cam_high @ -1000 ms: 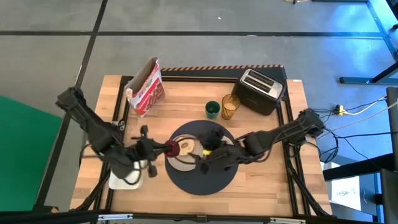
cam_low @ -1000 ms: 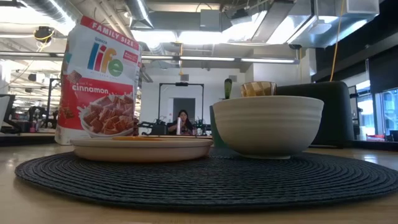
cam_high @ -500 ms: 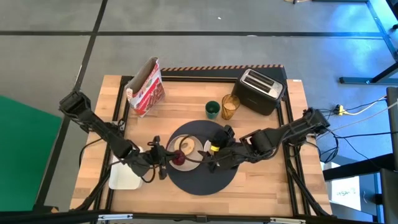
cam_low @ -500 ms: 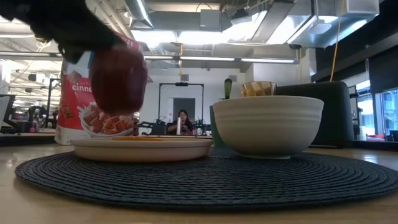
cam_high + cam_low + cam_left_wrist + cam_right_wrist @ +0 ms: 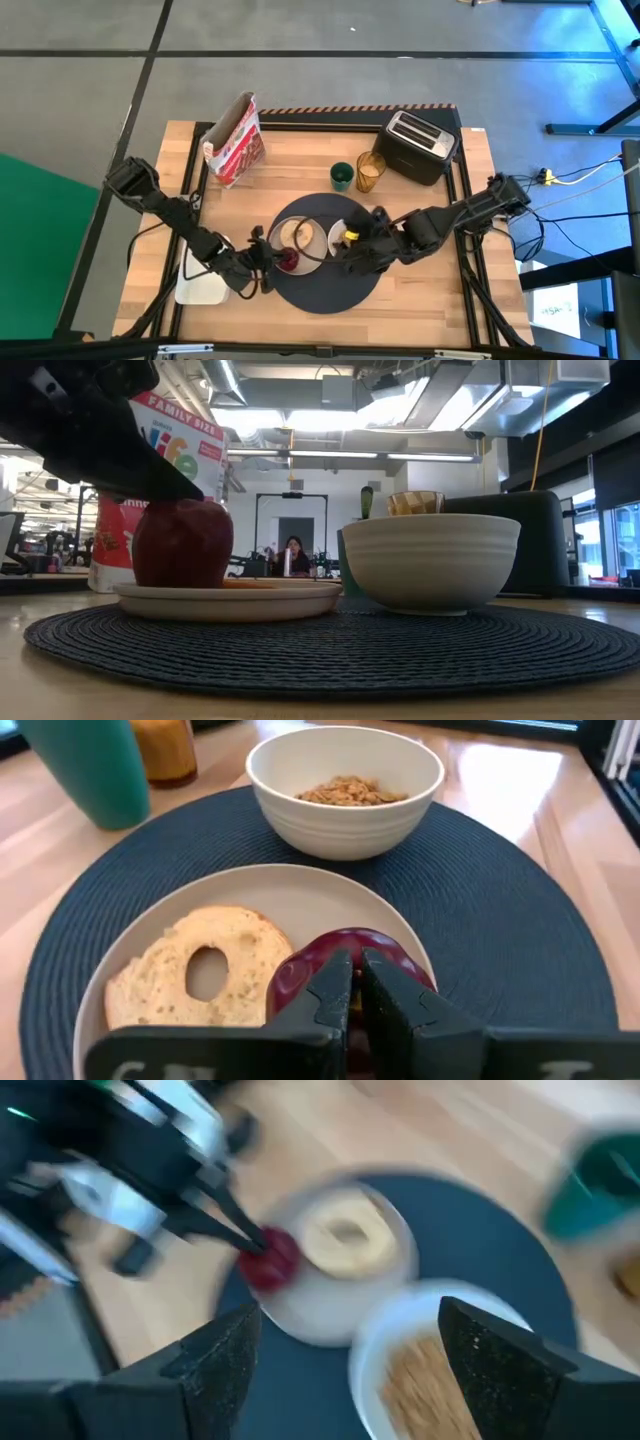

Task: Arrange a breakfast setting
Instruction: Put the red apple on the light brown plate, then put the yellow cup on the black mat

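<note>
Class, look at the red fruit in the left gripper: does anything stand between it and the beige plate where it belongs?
Nothing visible does. The red fruit already sits on the beige plate beside the toasted round, with the left gripper shut on its top.

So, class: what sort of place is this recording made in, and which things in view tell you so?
Probably an open-plan lab or workshop, not a home. Exposed ducts run across the ceiling, a person sits at a far workstation, and the framed wooden table stands on a bare grey floor with loose cables.
</note>
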Controlling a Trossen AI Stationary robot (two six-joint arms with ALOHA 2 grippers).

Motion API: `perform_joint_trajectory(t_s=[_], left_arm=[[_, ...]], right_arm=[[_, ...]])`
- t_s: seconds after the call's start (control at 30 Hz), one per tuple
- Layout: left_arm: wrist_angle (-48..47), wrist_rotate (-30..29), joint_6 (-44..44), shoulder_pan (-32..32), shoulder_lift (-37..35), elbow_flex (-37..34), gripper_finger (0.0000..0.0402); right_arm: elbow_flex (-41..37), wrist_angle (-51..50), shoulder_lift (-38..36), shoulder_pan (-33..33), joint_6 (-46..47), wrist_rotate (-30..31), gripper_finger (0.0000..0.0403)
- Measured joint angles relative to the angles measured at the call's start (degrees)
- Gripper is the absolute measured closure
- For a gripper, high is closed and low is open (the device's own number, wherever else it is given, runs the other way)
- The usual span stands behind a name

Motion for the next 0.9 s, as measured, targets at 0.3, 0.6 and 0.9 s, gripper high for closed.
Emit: perform_joint_trajectory(t_s=[0.3, 0.6, 0.9], left_arm=[[-0.2, 1.6, -1.5, 0.3, -3.7, -0.1, 0.0306], [-0.4, 3.8, 0.6, 0.8, -14.4, -0.1, 0.0193], [-0.3, 1.9, 14.0, 5.6, -29.8, 0.0, 0.0174]], right_arm=[[0.0, -19.7, -0.6, -0.4, 9.9, -3.4, 0.011], [0.0, -26.2, -3.2, -9.2, -3.5, -5.8, 0.011], [0.0, -23.3, -3.8, -26.9, -29.7, -13.2, 0.011]])
